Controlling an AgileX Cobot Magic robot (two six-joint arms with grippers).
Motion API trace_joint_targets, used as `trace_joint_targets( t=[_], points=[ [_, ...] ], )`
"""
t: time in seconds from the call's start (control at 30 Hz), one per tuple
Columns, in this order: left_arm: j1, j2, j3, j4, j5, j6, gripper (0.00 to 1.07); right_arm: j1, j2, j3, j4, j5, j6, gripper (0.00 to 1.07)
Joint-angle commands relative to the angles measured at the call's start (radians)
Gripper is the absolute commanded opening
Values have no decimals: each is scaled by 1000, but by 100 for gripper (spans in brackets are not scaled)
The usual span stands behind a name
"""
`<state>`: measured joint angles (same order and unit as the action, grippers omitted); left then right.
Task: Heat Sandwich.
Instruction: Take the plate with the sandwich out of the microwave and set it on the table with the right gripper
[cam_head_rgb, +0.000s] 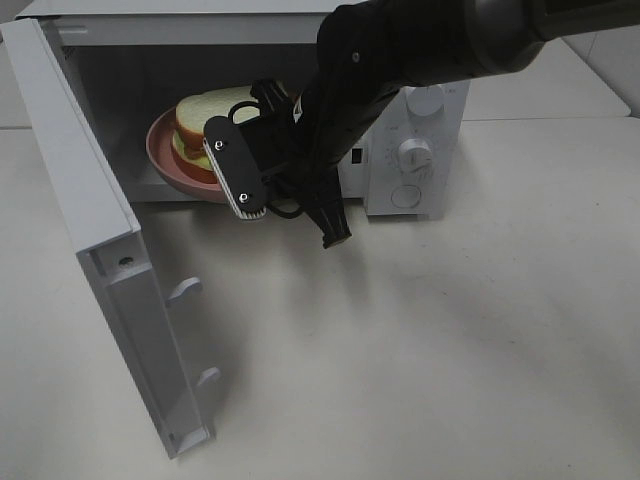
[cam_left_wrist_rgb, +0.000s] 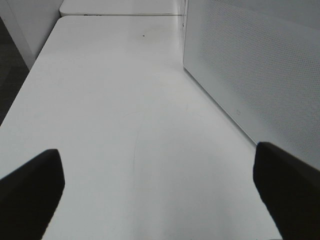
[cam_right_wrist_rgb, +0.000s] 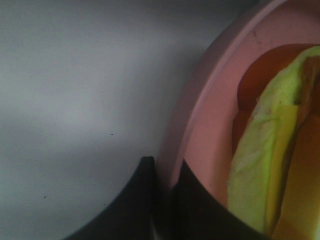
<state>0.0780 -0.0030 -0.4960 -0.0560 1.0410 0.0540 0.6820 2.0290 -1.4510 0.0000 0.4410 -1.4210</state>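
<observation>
Evenly bright overhead on the pale table (cam_head_rgb: 450, 330), with a soft shadow under the dark arm (cam_head_rgb: 400, 50) and gloom inside the microwave (cam_head_rgb: 120, 90); dim and soft-focused in the right wrist view, sandwich (cam_right_wrist_rgb: 270, 165) blurred just beyond the dark fingers (cam_right_wrist_rgb: 135, 200).

A white table (cam_head_rgb: 450, 340) carries everything. On it, at the far left, stands a white microwave (cam_head_rgb: 415, 160), its door (cam_head_rgb: 90, 230) swung open toward the near left. The near and right stretches of the tabletop show only bare surface.
</observation>
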Motion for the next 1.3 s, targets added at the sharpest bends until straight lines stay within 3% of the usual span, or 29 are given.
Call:
trace_joint_targets(
  t=[0.03,0.63,1.3],
  points=[
    [-5,-22,1,3,-5,1,97,5,-42,33,-13,-17,5,0],
    [-5,-22,1,3,-5,1,97,5,-179,197,-13,-45,5,0],
    [-5,-22,1,3,-5,1,97,5,-404,476,-11,-98,6,0]
  ],
)
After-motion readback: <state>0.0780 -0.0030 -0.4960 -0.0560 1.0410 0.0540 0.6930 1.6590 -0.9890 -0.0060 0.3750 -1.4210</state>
